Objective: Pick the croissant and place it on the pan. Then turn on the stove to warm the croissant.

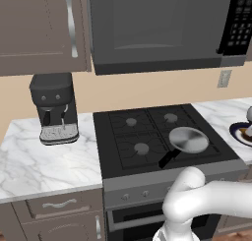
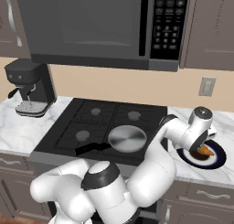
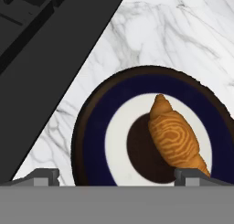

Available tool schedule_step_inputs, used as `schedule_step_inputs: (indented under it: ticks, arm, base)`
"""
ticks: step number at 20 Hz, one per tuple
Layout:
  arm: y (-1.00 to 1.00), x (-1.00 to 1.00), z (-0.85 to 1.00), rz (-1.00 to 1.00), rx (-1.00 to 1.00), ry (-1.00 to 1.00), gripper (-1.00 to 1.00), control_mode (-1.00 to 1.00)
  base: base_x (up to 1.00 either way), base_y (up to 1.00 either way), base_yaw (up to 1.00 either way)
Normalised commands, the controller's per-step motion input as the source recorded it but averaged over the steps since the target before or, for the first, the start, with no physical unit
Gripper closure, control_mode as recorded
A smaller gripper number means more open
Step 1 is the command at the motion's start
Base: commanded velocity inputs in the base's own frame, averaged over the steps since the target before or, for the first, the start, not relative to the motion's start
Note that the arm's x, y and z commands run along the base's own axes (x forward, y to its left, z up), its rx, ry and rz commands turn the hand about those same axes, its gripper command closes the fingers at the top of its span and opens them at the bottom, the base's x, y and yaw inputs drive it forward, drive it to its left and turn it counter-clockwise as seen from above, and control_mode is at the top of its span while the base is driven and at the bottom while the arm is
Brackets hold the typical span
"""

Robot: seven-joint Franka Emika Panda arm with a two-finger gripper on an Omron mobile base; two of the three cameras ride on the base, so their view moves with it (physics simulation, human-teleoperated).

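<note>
The tool (image 3: 116, 176) is hanging directly above the plate (image 3: 91, 127), its two tips spread wide apart with nothing between them. The croissant (image 3: 176, 138) is lying on the plate's centre, on the marble surface (image 2: 219, 122) just to the right of the stove (image 2: 91, 122). In the hand view the pastry is sitting toward the right-hand tip rather than midway, so the approach is judged not yet centred. The arm is reaching out to the right over the plate, which is why the wrist is covering part of the croissant in the right base view. The pan (image 1: 188, 139) is resting empty on the stove's front right burner, its black handle pointing toward the front panel, near the plate and well placed for a short transfer.
</note>
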Motion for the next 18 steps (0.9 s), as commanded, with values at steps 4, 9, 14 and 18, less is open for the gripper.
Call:
schedule_step_inputs:
  ticks: [4,9,14,18]
  arm:
    - [-0.11,0.04,-0.03,0.02,0.00,0.00,-1.00,-1.00]
    - [-0.05,0.09,-0.11,0.02,0.00,0.00,-1.00,-1.00]
    - [-0.07,0.07,-0.13,0.02,0.00,0.01,-1.00,-1.00]
    - [-0.07,0.11,-0.10,0.01,0.00,0.04,-1.00,-1.00]
  base:
    - [0.00,0.00,0.00]
    - [0.00,0.00,0.00]
    - [0.00,0.00,0.00]
    - [0.00,0.00,0.00]
